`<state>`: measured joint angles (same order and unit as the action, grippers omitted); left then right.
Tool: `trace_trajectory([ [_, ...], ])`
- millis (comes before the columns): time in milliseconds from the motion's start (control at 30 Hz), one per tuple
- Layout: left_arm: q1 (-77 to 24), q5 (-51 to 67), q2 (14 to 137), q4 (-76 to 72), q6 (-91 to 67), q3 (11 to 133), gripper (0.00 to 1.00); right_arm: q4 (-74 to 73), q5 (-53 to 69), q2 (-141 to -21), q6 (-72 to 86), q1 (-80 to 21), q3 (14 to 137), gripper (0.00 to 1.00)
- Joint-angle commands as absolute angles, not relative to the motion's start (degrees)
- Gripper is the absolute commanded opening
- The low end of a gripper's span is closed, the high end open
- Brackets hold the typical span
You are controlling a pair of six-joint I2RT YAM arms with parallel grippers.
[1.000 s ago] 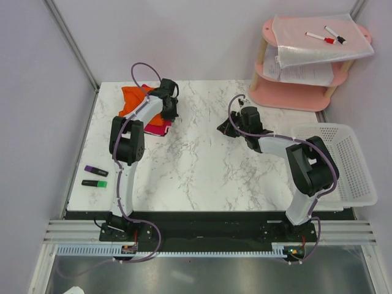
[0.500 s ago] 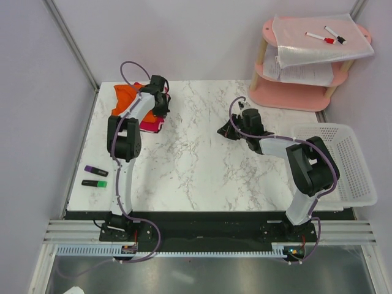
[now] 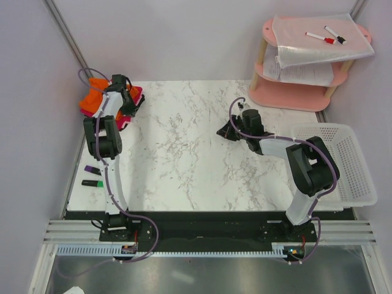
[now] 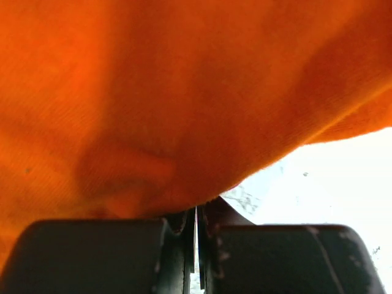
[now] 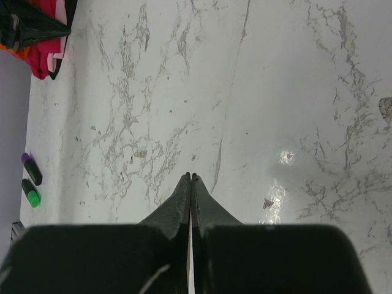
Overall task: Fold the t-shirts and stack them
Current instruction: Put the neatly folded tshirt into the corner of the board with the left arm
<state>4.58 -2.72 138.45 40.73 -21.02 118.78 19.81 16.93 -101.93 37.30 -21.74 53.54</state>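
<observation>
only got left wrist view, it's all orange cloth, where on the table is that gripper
Observer: At the far left corner of the white marble table. The left gripper is pushing the crumpled orange t-shirt there.
Operator: any other shirt with it
Observer: Yes, a magenta t-shirt is bunched up against the orange one.
Operator: right arm in the way
Observer: No. The right gripper is shut and empty, over bare marble right of centre, well apart.
</observation>
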Motion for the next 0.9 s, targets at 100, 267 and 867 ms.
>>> trace_trajectory([
  [100,4.49,-0.18,136.15,40.17,-22.33,121.47,0.02,23.2,17.23,-99.67,37.44,-21.53,51.42,0.01],
  [267,0.09,-1.75,125.63,34.47,-20.75,111.29,0.27,17.78,13.81,-97.39,33.15,-21.62,52.91,0.05],
  [867,-18.63,-2.29,88.52,13.9,-18.27,65.42,1.0,2.37,-11.06,-77.63,17.84,-21.62,47.21,0.98],
])
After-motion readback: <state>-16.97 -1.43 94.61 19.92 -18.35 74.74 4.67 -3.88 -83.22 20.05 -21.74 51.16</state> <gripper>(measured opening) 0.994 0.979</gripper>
